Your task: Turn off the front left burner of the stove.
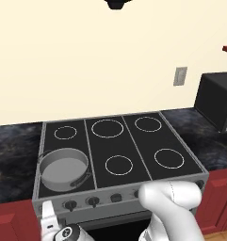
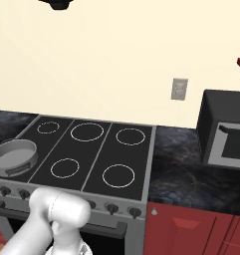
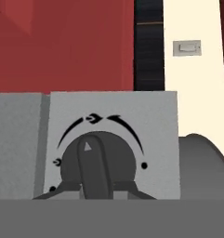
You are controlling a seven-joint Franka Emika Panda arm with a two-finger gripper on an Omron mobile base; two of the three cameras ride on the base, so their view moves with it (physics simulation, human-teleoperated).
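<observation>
Pincer (image 3: 97,195) tips show as small dark wedges at the foot of the hand view, one on each side of a dark knob (image 3: 95,167), and we cannot tell whether they press on it or only flank it. We see the knob's raised bar standing along the view, a small pale triangle near its far end, on a grey panel marked with black arcs and dots. Beyond it, from the left base view, the stove (image 1: 122,200) stretches wide ahead of our arm, its knob row along the front and white rings on black glass. A grey round pan (image 1: 63,168) sits on the front left ring. Farther right, a black microwave (image 2: 223,130) rests on the dark marbled counter (image 2: 183,169).
</observation>
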